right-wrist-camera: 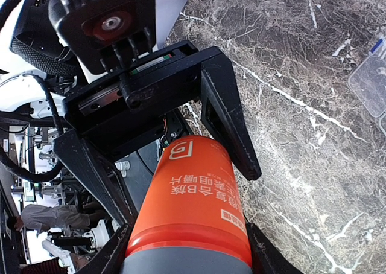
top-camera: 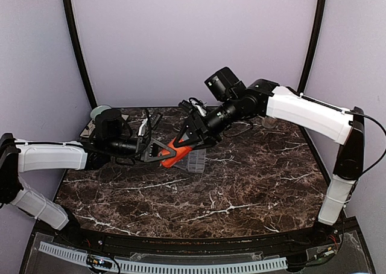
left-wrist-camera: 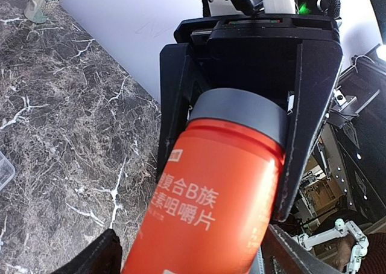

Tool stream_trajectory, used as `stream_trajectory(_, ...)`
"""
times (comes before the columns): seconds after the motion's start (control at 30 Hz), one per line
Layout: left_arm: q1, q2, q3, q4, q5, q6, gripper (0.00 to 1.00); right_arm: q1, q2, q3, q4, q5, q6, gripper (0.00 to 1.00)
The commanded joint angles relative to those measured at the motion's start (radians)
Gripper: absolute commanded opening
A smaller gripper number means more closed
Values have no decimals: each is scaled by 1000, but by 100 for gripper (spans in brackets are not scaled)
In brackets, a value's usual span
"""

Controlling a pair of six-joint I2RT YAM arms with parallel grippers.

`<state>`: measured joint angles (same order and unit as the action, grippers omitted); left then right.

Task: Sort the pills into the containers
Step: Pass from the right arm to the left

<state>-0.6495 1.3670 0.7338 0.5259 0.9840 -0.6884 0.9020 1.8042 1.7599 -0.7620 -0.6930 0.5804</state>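
Orange bottle, grey-capped, aloft between two grippers.
Right gripper clamped at cap end; left gripper wide astride base, contact unclear. Containers: clear organiser box on counter, near bottle.

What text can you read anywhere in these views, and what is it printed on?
"复合B族": orange bottle, label's upper line, first character partly cut off.
"素咀嚼片": same label, line below, its start cut off.
Small white tag on the bottle: too blurred to read.
Nothing else legible.
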Motion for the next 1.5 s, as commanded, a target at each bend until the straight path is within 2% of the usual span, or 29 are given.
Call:
stream_trajectory(0.0, 2, 2, -5, 50, 48, -5, 79, -11, 12, -7, 84, -13, 11, 21)
stream_trajectory(0.03, 3, 5, -5, 57, 52, -10, 75, -12, 13, -7, 83, -13, 12, 21)
stream_trajectory(0.3, 11, 7, -2, 64, 55, -16, 69, -14, 17, -10, 85, -16, 13, 21)
stream_trajectory(0.47, 17, 1, -5, 70, 56, -20, 61, -13, 17, -18, 90, -17, 12, 23)
stream_trajectory(0.53, 17, 0, -5, 71, 58, -20, 52, -13, 16, -19, 92, -17, 11, 26)
stream_trajectory(0.57, 17, 0, -6, 72, 60, -21, 45, -13, 17, -18, 92, -17, 10, 28)
stream_trajectory(0.77, 17, 0, -2, 67, 62, -19, 20, -14, 13, -20, 82, -10, -2, 46)
stream_trajectory(0.93, 17, 0, 1, 56, 60, -12, 1, -13, 9, -25, 81, -7, -5, 52)
stream_trajectory(1.27, 17, -11, -4, 51, 57, -7, 0, -14, 2, -35, 72, 7, -16, 65)
stream_trajectory(1.47, 17, -22, -5, 36, 50, 5, 0, -15, -5, -45, 74, 11, -17, 66)
